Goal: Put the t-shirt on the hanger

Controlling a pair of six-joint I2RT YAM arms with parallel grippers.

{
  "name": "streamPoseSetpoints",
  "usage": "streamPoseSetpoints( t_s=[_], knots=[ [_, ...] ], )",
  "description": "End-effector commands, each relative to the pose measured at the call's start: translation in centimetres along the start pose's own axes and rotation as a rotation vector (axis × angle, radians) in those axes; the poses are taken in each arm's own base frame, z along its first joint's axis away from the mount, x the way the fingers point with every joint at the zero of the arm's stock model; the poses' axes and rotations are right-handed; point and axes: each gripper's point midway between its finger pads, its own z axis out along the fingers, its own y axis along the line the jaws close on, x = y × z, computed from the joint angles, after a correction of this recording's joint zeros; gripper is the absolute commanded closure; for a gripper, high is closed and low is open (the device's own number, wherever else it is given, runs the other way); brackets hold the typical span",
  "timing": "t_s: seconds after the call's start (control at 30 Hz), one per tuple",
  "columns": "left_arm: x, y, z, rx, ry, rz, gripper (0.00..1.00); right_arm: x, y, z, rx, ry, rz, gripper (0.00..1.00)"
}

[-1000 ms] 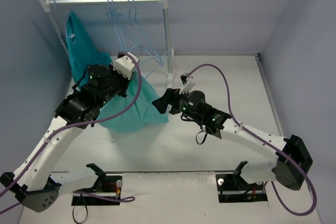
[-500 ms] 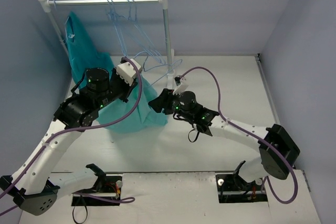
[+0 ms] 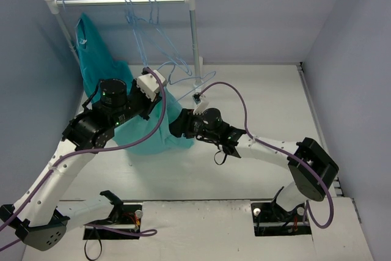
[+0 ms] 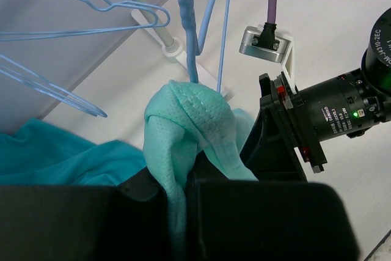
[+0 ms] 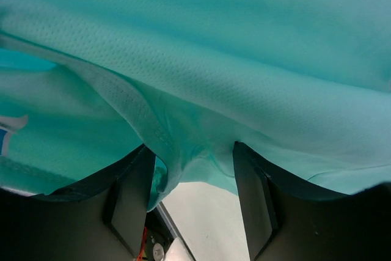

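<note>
The mint-green t-shirt [image 3: 153, 134] hangs bunched from my left gripper [image 3: 162, 98], whose jaws are shut on a fold of it [image 4: 177, 206]. A pale-blue hanger [image 4: 186, 29] runs down into the top of that bunch [image 4: 195, 108]; in the top view the hanger [image 3: 183, 69] shows just beyond the left gripper. My right gripper [image 3: 176, 128] reaches in under the shirt's right edge. In the right wrist view its jaws [image 5: 192, 203] stand open, with a hem fold of the t-shirt [image 5: 214, 59] drooping loosely between the fingertips [image 5: 131, 206].
A white-and-metal clothes rail [image 3: 122, 1] stands at the back, its right post [image 3: 194, 41] close behind both grippers. A darker turquoise garment [image 3: 91, 53] hangs at its left end, beside spare blue hangers [image 3: 143, 19]. Spare hangers [image 4: 91, 10] show in the left wrist view too.
My right arm has swung left and pushed its gripper in under the t-shirt, with its jaws narrower than before. The left gripper shifted slightly right early on, still holding the shirt.
</note>
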Motion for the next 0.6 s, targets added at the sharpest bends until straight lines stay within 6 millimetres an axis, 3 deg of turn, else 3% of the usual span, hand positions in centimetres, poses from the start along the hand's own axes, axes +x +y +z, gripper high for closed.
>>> streamPoseSetpoints(
  t_s=[0.0,0.1,0.23,0.4,0.57],
  knots=[
    [-3.7,0.5,-1.3,-0.016,-0.148,0.024,1.0,-1.6,2.9,-0.2,-0.114,-0.05,-0.031,0.57],
    [-3.7,0.4,-1.7,-0.015,-0.156,0.025,1.0,-1.1,2.4,0.0,-0.105,-0.039,-0.031,0.75],
    [-3.7,0.4,-2.3,-0.019,-0.156,0.036,1.0,-1.3,1.6,-0.5,-0.078,-0.044,-0.044,0.91],
    [-3.1,0.3,-3.2,-0.02,-0.144,0.067,1.0,-2.9,-0.9,-2.3,0.04,-0.074,-0.126,0.97],
    [-1.6,0.2,-4.1,-0.028,-0.127,0.102,1.0,-6.2,-4.2,-5.6,0.136,-0.121,-0.152,1.0]
  ],
)
